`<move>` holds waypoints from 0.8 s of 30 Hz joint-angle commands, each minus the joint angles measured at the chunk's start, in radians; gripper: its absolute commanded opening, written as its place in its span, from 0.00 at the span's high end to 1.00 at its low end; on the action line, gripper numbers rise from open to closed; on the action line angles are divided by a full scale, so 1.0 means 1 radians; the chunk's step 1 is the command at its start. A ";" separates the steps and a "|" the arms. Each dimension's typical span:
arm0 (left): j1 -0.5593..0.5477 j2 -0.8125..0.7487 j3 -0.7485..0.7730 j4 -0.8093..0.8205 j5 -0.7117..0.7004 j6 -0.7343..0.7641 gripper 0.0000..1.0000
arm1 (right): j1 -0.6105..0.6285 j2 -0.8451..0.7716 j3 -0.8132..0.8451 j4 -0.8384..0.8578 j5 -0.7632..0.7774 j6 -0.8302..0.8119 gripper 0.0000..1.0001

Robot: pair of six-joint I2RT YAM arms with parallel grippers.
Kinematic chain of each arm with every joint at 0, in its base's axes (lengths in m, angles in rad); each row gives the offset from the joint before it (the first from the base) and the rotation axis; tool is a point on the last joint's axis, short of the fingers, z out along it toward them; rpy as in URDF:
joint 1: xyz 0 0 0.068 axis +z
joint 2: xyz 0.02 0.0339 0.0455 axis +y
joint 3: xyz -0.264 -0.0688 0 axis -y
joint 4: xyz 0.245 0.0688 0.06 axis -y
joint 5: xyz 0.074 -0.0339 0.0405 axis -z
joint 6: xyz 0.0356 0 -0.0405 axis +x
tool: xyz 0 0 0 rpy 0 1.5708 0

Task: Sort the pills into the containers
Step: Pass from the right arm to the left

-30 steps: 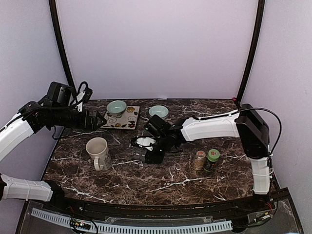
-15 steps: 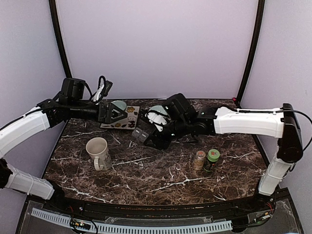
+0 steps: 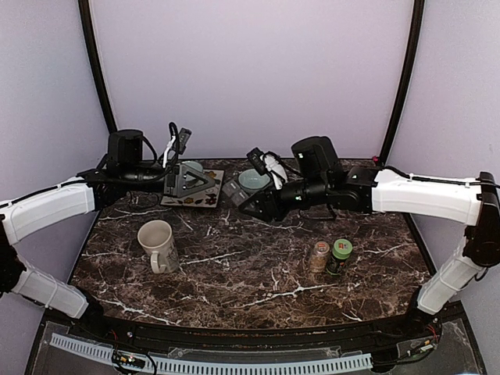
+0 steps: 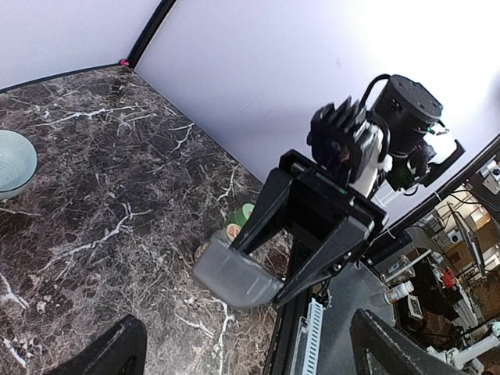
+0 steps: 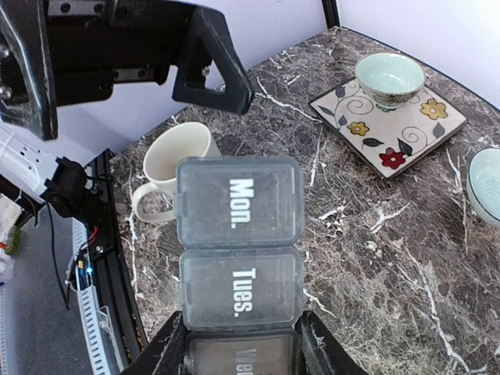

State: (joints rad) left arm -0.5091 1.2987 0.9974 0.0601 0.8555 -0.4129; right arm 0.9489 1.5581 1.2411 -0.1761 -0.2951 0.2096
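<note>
Pill organizer [image 5: 238, 266]: "Mon.", "Tues." legible solely in right wrist view

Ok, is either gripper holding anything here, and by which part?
The right gripper holds the pill organizer, fingers clamped on its long sides at the compartment just past Tues.; Mon. and Tues. jut out. The left gripper is open and empty.

Holds a grey pill box [image 3: 233, 191] up in the right gripper [image 3: 248, 201], close to the left gripper [image 3: 205, 182] with jaws wide apart. Down on the dark counter [image 3: 234, 281]: white mug [image 3: 156, 242], brown bottle [image 3: 320, 255] beside green-capped bottle [image 3: 341, 254], flowery plate [image 3: 195, 195], blue bowl [image 3: 255, 180].
</note>
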 commanded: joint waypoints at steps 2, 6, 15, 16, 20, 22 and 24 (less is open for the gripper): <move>-0.011 0.010 -0.044 0.203 0.101 -0.087 0.07 | -0.032 -0.035 -0.022 0.147 -0.100 0.101 0.55; -0.015 0.025 -0.074 0.300 0.130 -0.141 0.07 | -0.041 -0.031 -0.034 0.192 -0.151 0.145 0.55; -0.052 0.059 -0.076 0.383 0.125 -0.168 0.03 | -0.042 -0.026 -0.063 0.282 -0.212 0.219 0.55; -0.057 0.063 -0.074 0.383 0.121 -0.165 0.03 | -0.042 -0.025 -0.063 0.289 -0.218 0.225 0.55; -0.084 0.079 -0.067 0.383 0.098 -0.150 0.03 | -0.042 -0.015 -0.063 0.303 -0.237 0.239 0.55; -0.095 0.085 -0.062 0.382 0.082 -0.143 0.03 | -0.042 -0.013 -0.067 0.312 -0.243 0.249 0.55; -0.100 0.088 -0.060 0.381 0.062 -0.136 0.04 | -0.042 -0.009 -0.069 0.322 -0.249 0.256 0.55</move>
State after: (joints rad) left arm -0.5953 1.3815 0.9264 0.4065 0.9470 -0.5690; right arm 0.9131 1.5444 1.1866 0.0742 -0.5095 0.4335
